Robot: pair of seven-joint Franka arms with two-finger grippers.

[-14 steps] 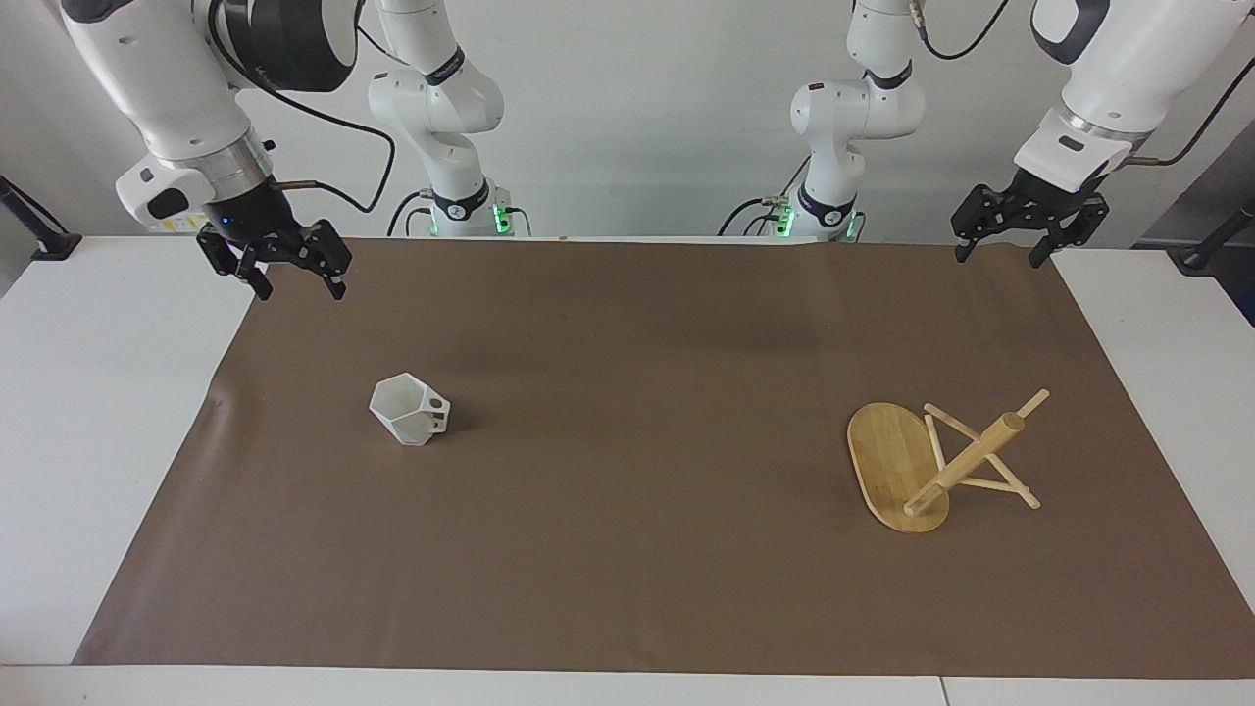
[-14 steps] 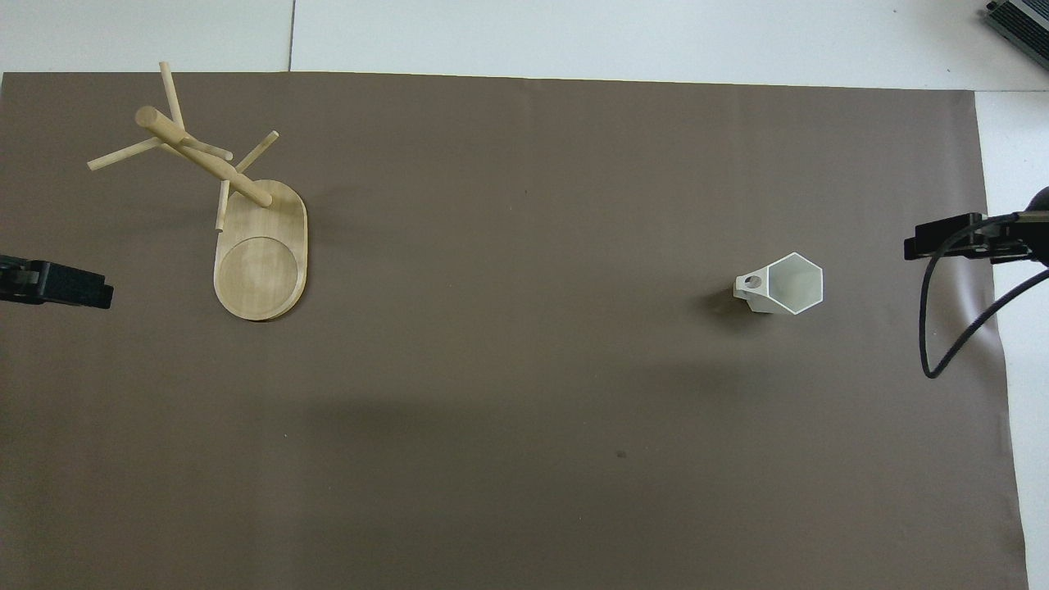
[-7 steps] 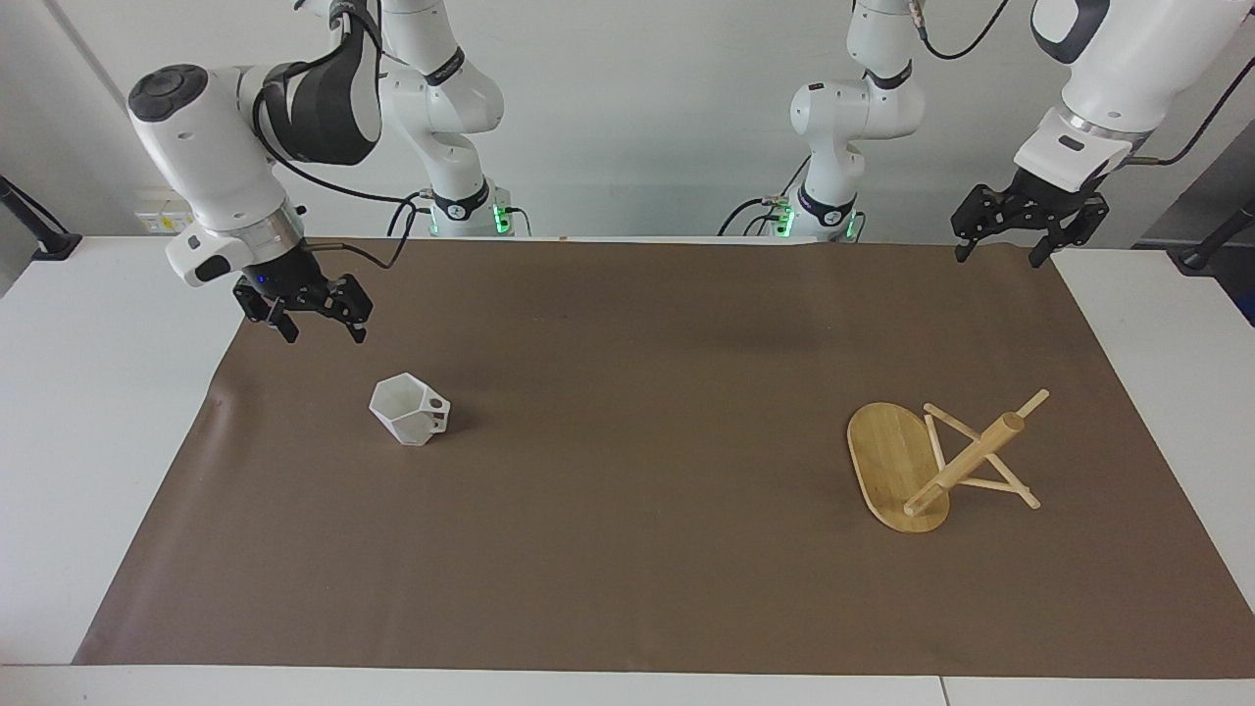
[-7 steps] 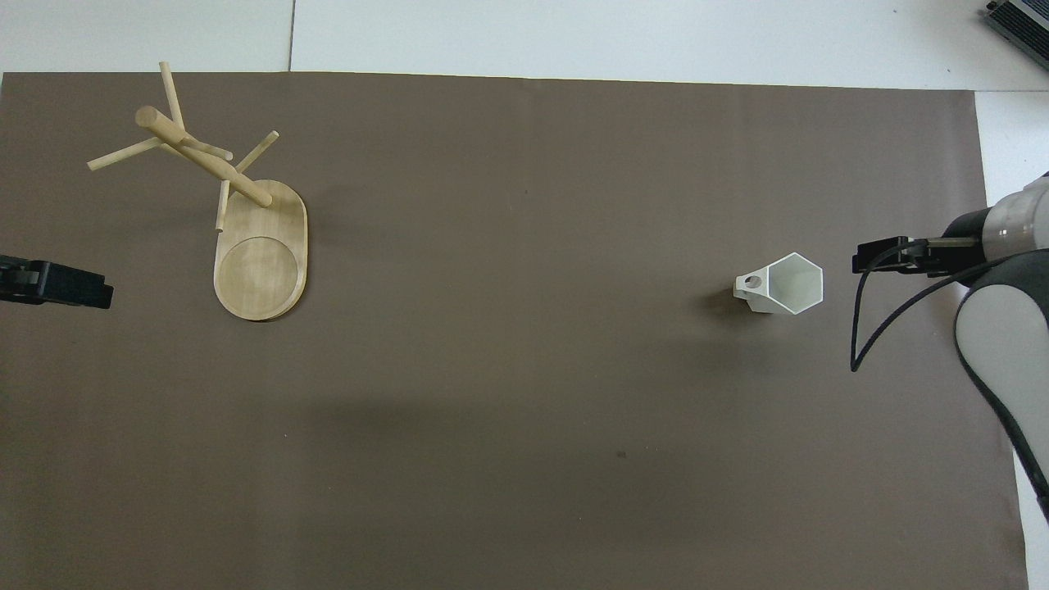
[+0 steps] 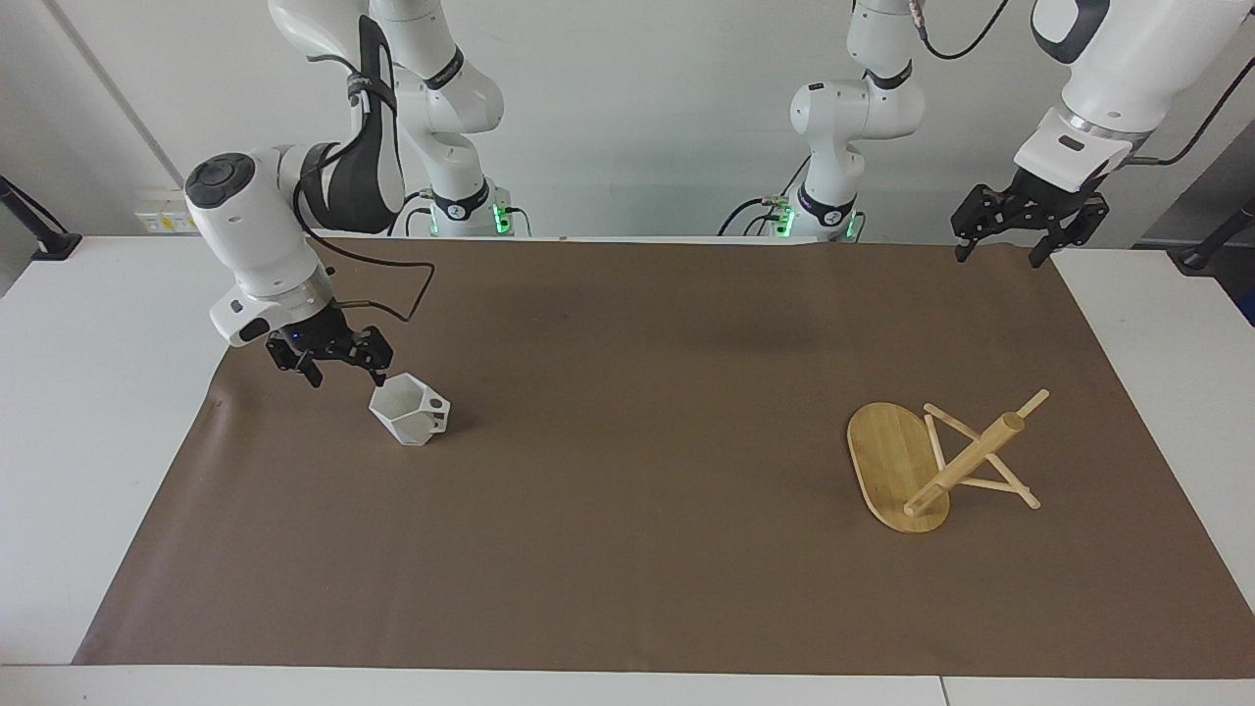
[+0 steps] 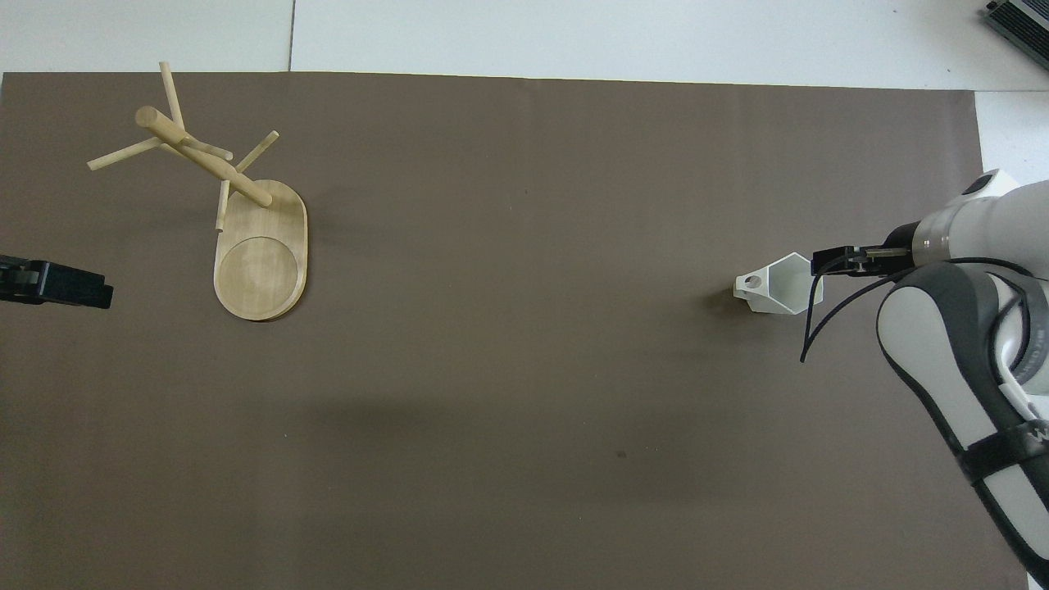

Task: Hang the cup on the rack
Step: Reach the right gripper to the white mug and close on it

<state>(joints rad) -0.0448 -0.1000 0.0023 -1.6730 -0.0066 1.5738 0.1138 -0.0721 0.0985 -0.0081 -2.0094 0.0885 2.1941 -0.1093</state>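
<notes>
The white faceted cup (image 5: 409, 413) (image 6: 777, 286) sits on the brown mat, its boxy handle pointing toward the left arm's end of the table. My right gripper (image 5: 348, 373) (image 6: 826, 262) hangs open above the cup, its fingertips still clear of the rim; nothing is between its fingers. The bamboo rack (image 5: 897, 461) (image 6: 261, 260) stands on its oval base toward the left arm's end, with thin pegs crossing its post (image 5: 966, 461). My left gripper (image 5: 1010, 247) (image 6: 97, 288) waits open high over the mat's side edge by its own base.
A brown mat (image 5: 637, 510) covers most of the white table (image 5: 88, 392). The right arm's cable (image 6: 819, 332) loops down beside the cup. Bare mat lies between cup and rack.
My right arm has come almost straight down toward the cup, and its gripper is still above it. The cup, the rack and the left arm have not moved.
</notes>
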